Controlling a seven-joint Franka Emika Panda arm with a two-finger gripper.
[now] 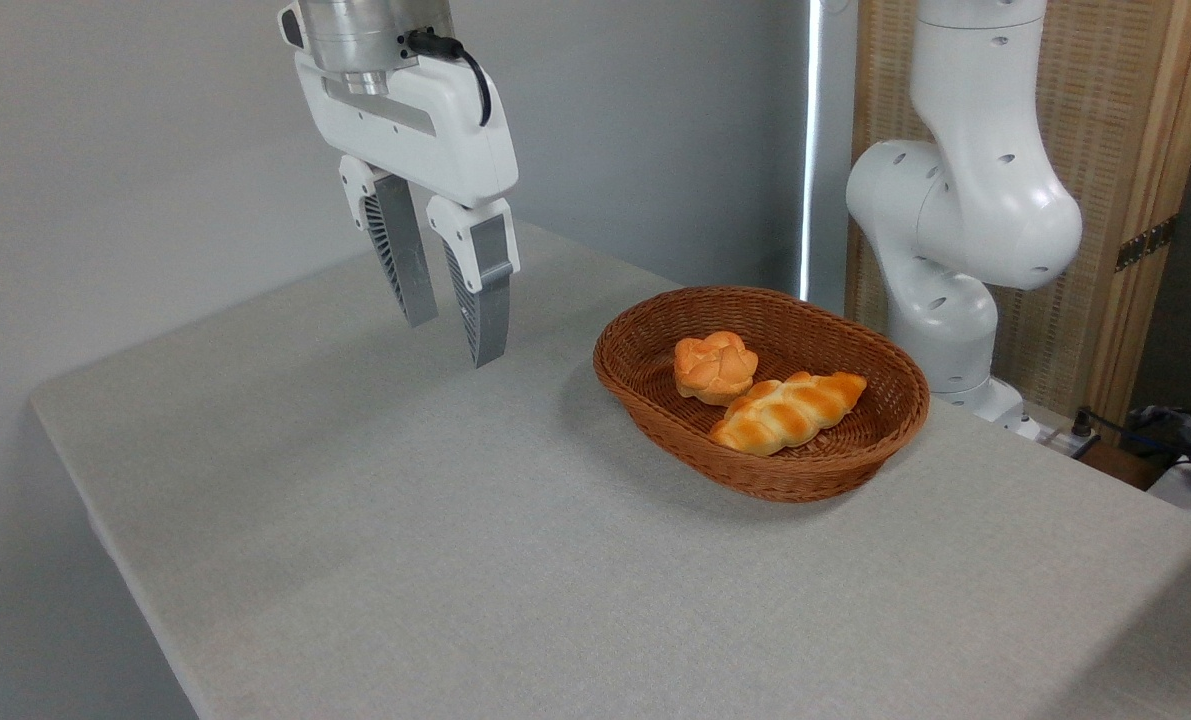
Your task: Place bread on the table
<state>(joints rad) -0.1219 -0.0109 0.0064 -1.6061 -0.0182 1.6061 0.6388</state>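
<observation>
The bread (715, 366), a small round orange-golden bun with a knotted top, lies inside a brown wicker basket (655, 400) on the light grey table (435, 540). My gripper (452, 340) hangs in the air well to the left of the basket, fingers pointing down. Its jaws stand open with nothing between them.
A longer braided golden loaf (787, 411) lies in the basket beside the bun. The arm's white base (955, 250) rises behind the basket at the right. A wooden screen (1135, 150) stands behind it. Cables (1165, 430) lie at the far right.
</observation>
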